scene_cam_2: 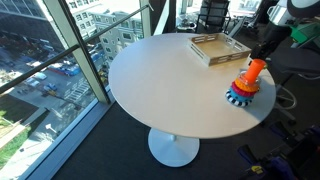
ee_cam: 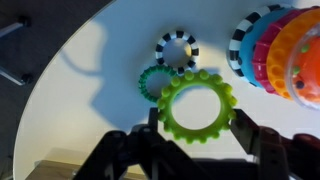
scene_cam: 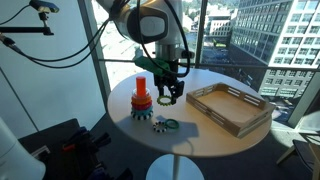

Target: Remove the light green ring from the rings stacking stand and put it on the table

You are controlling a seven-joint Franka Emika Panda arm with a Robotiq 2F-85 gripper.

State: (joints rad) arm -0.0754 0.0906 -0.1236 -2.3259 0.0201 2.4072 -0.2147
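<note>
My gripper [ee_cam: 198, 118] is shut on the light green ring [ee_cam: 200, 80], a knobbly yellow-green ring held by its two sides a little above the table [ee_cam: 90, 60]. In an exterior view the gripper [scene_cam: 166, 96] hangs just beside the rings stacking stand [scene_cam: 142, 100], which carries orange and red rings on a bluish base. The stand fills the right edge of the wrist view [ee_cam: 285, 55] and also shows in an exterior view [scene_cam_2: 246, 84], where the ring is hidden.
A darker green ring [ee_cam: 150, 83] and a black-and-white toothed ring [ee_cam: 177, 49] lie on the table under the gripper, and both show in an exterior view [scene_cam: 163, 124]. A wooden tray [scene_cam: 232, 108] stands on the table's far side [scene_cam_2: 220, 47]. The table edge is near.
</note>
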